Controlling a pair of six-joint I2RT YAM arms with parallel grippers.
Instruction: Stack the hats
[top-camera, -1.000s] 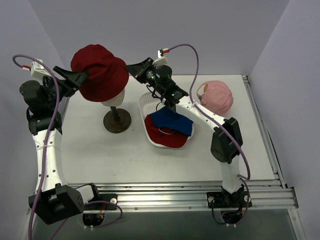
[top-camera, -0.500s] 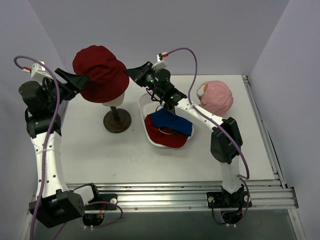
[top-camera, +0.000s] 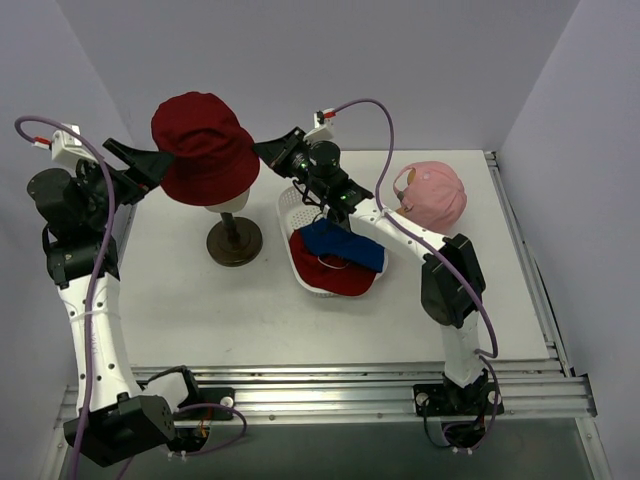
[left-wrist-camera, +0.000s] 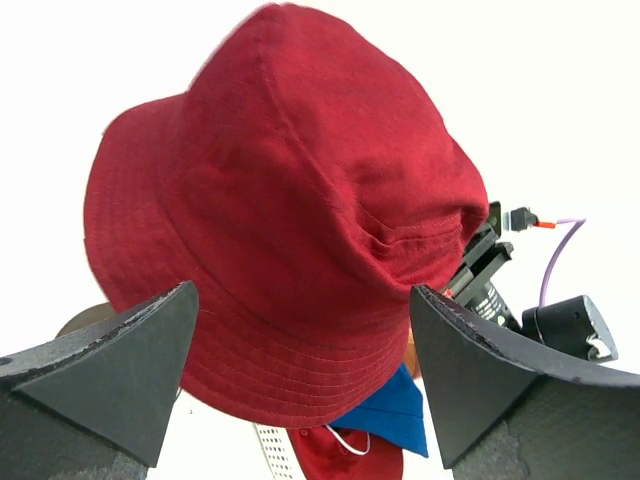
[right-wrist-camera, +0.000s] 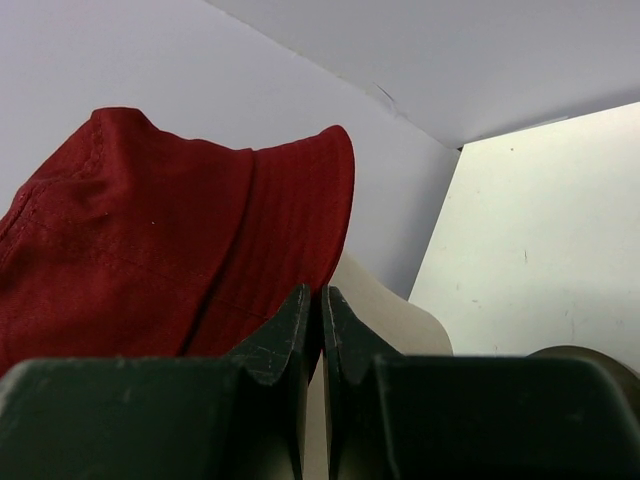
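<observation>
The dark red bucket hat (top-camera: 205, 150) sits on the cream mannequin head (top-camera: 228, 203). It also fills the left wrist view (left-wrist-camera: 290, 200). My left gripper (top-camera: 143, 163) is open at the hat's left side, its jaws wide apart and just short of the brim (left-wrist-camera: 302, 292). My right gripper (top-camera: 266, 151) is shut on the hat's right brim edge (right-wrist-camera: 321, 292), with the hat (right-wrist-camera: 150, 250) to its left. The blue bucket hat (top-camera: 345, 243) lies on the red peaked cap (top-camera: 335, 274) in the basket. The pink peaked cap (top-camera: 432, 193) lies at the back right.
The white perforated basket (top-camera: 292, 205) stands mid-table beside the mannequin's round brown base (top-camera: 234, 243). White walls close in at the back and on both sides. A metal rail (top-camera: 350, 385) runs along the near edge.
My left arm has drawn back to the left, away from the brim. The dark red hat has shifted slightly right and down on the head. The right gripper stays at the brim.
</observation>
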